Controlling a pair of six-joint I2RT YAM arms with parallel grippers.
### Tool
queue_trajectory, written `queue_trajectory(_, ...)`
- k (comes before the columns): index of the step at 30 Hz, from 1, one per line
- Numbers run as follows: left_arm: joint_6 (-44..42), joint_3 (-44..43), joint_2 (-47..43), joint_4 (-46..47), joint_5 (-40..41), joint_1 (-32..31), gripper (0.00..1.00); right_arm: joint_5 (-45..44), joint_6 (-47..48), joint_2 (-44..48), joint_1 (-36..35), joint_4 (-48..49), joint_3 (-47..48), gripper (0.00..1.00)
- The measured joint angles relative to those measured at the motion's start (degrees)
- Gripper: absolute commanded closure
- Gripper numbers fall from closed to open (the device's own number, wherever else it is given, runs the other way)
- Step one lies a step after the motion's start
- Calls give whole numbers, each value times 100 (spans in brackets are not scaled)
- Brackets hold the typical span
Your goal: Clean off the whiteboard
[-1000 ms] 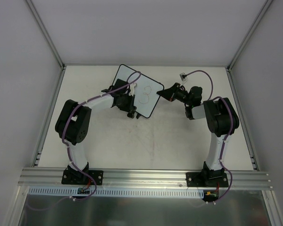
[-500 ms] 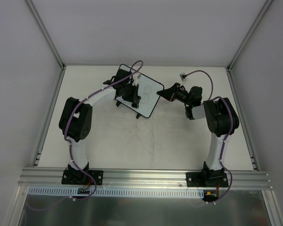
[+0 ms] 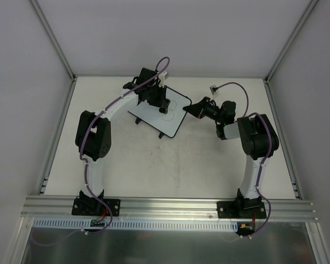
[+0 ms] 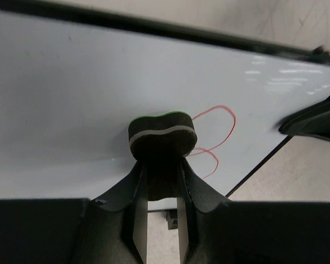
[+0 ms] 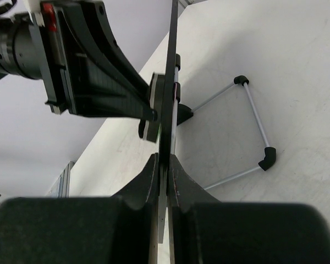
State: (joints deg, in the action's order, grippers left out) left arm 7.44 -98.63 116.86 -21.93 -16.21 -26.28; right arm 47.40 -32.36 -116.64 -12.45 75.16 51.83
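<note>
Now, left tool (image 4: 161,177) was pinched shut on eraser (image 4: 162,135), pad flat on whiteboard (image 4: 71,93). Whiteboard stood propped up at far middle of desk (image 3: 181,165). Red loops (image 4: 223,124) sat just right of pad. Best way, likely: push softly, rub right over loops, do not tip board. Right tool (image 5: 165,165) was closed on board edge; should grip tight. Left wrist view showed loops clear; top view only faint. Only right wrist view showed wire stand (image 5: 255,118) behind board.
</note>
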Motion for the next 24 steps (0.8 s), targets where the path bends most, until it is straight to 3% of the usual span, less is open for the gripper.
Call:
queue_trajectory(10, -26, -892, 284, 114, -4, -7, 100, 44, 4, 0, -17, 15, 0, 100)
queue_trajectory(24, -42, -420, 160, 647, 330, -190, 100, -20, -24, 0, -7, -87, 0, 100)
